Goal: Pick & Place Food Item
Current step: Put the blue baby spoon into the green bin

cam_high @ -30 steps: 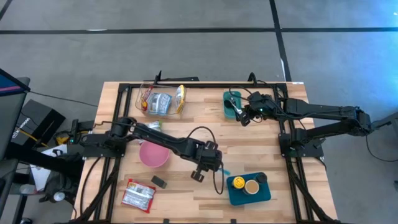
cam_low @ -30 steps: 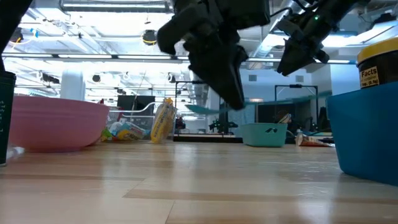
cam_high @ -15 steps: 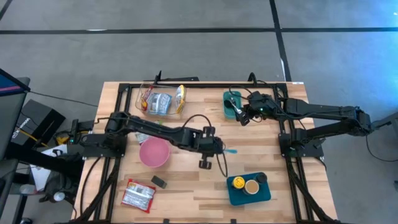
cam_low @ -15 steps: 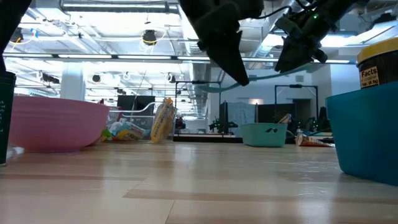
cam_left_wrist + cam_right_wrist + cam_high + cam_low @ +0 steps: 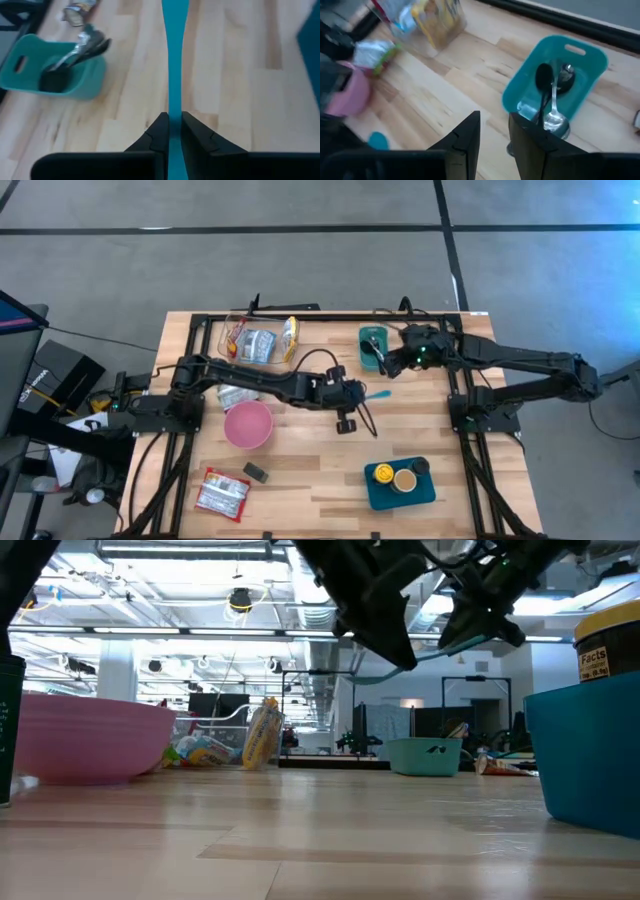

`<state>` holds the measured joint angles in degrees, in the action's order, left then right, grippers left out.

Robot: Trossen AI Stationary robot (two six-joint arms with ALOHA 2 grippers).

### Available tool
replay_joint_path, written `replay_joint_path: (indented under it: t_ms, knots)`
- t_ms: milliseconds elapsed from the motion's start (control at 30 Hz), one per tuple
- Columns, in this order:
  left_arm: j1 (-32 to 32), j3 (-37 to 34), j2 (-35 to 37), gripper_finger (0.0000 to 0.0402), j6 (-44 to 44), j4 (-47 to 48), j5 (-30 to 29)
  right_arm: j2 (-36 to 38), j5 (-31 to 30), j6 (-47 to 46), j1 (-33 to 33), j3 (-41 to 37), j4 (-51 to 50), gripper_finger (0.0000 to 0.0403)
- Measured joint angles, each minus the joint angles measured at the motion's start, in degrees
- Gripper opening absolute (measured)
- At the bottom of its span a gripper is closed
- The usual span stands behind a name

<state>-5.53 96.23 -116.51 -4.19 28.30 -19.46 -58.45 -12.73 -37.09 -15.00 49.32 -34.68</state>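
The teal spoon [image 5: 174, 60] is up in the air over the middle of the surface [image 5: 300, 470], pinched tight in the left tool [image 5: 347, 394]. It is picked up but not put down yet. The right tool [image 5: 392, 363] hangs a little open, empty, over the teal cup [image 5: 371, 348].

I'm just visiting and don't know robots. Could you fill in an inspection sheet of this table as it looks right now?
Surface: wooden table, black frame rails.
Job's things: clear bin of snack packets; pink bowl; blue tray with cans; snack packet near front edge.
Clutter: teal cup holding spoons; small black block.
Grippers: left gripper mid-table, jaws shut on a teal utensil; right gripper beside the teal cup, jaws apart, empty.
Cables: black cable looping along left arm.
Surroundings: grey floor; no person seen.
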Motion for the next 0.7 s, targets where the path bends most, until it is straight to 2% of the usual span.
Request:
replay_joint_path:
  t_ms: [400,700]
  knots:
    - [2.97,0.0,-0.02,0.0022,-7.02,-8.52,-2.1,6.72,10.8,-4.78,-7.17,0.02,4.52,0.0098]
    - [5.01,0.0,-0.07,0.0022,-10.26,-12.95,-2.06,10.9,11.32,-8.89,-7.73,0.0,3.66,0.0098]
